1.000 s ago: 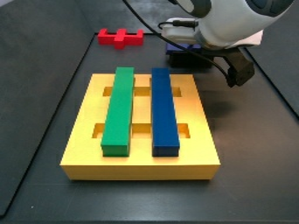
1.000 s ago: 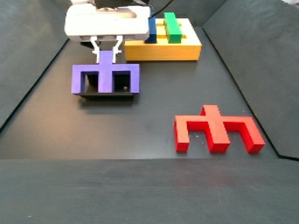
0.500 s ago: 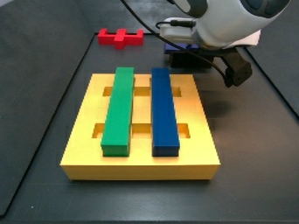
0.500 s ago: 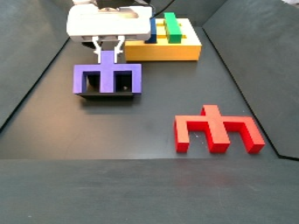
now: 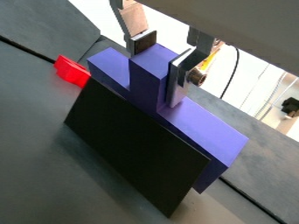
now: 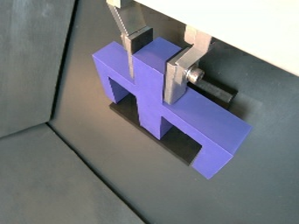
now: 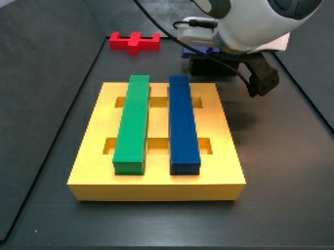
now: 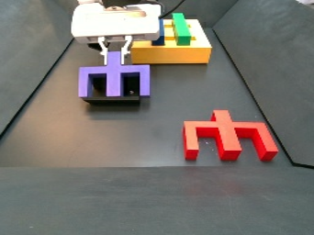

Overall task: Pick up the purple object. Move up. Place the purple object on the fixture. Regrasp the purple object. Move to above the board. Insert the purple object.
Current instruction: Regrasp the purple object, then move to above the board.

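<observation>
The purple object stands upright on the black fixture, prongs pointing down. My gripper stands over it, its silver fingers closed on either side of the object's central stem. Both wrist views show the gripper with the purple object between its pads and the fixture beneath. In a side view the gripper's hand hides most of the purple object behind the board.
The board carries a long green bar and a long blue bar. A red block of like shape lies on the dark floor apart from the fixture; it also shows in a side view and a wrist view.
The gripper's hand has shifted only very slightly. The purple object stays on the fixture with the fingers around its stem.
</observation>
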Motion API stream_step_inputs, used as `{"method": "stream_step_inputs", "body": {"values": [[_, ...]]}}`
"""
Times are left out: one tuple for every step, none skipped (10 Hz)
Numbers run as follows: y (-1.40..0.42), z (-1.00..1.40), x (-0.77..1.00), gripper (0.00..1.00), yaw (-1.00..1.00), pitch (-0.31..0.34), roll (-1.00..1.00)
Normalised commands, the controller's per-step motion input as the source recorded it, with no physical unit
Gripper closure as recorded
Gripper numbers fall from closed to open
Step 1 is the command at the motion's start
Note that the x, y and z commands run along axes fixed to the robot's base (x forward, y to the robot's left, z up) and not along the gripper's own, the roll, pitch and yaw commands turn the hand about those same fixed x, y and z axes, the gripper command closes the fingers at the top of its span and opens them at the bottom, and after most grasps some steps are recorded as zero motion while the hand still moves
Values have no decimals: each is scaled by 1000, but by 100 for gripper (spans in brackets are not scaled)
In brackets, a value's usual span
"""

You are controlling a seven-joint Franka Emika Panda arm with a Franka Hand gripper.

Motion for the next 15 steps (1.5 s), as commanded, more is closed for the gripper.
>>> {"method": "stream_step_inputs", "body": {"values": [[0,0,0,100,0,0,0],[0,1400,0,100,0,0,0],[-33,1400,-3,100,41,-33,-79],[-32,1400,-30,100,33,-41,-110],[-20,1400,-22,100,6,-35,-59],[-35,1400,-16,100,-6,-13,-40],[-43,1400,-15,100,-16,-7,-10],[-39,1400,-12,100,-18,4,0],[-24,647,0,100,-20,32,-19],[-10,373,13,100,-15,45,-9],[-1400,276,-924,100,39,76,-1000],[-1400,293,-945,100,43,70,-1000],[-1400,294,-1006,100,51,54,-1000],[-1400,273,-1019,100,56,53,-1000],[-1400,276,-990,100,62,45,-1000]]}}
